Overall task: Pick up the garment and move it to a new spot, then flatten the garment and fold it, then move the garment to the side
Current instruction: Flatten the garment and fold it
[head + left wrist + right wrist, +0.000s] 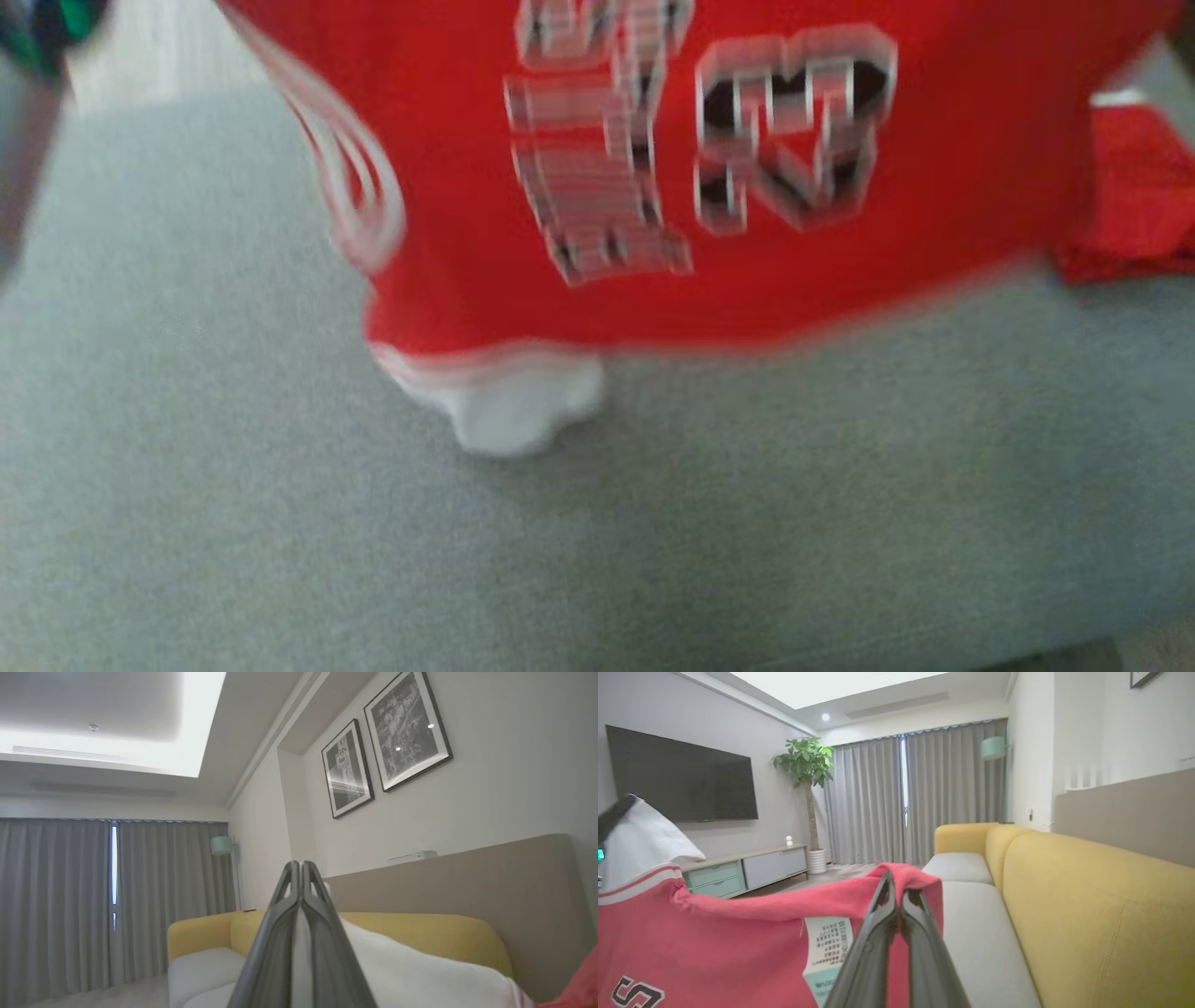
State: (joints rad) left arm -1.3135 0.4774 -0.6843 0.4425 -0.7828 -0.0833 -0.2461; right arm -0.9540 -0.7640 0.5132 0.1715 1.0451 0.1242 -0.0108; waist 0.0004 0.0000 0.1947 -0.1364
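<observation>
The garment (962, 196) is a red shirt with white trim and a large striped letter print. In the blurred head view it hangs spread out above the grey sofa seat (233, 523), a white sleeve dangling at its lower edge. My left gripper (301, 864) is shut on the garment's white sleeve (420, 975), and the cloth shows between its fingers. My right gripper (896, 891) is shut on a red edge of the garment (738, 952), just right of its printed care label (829, 940). The far white sleeve (642, 844) is held up at the left.
The sofa has a yellow back (1092, 905) and grey seat cushions (985, 938). Across the room are a wall TV (682, 779), a low cabinet (747, 872), a potted plant (808, 765) and grey curtains (924, 798). Framed pictures (402, 732) hang above a beige panel.
</observation>
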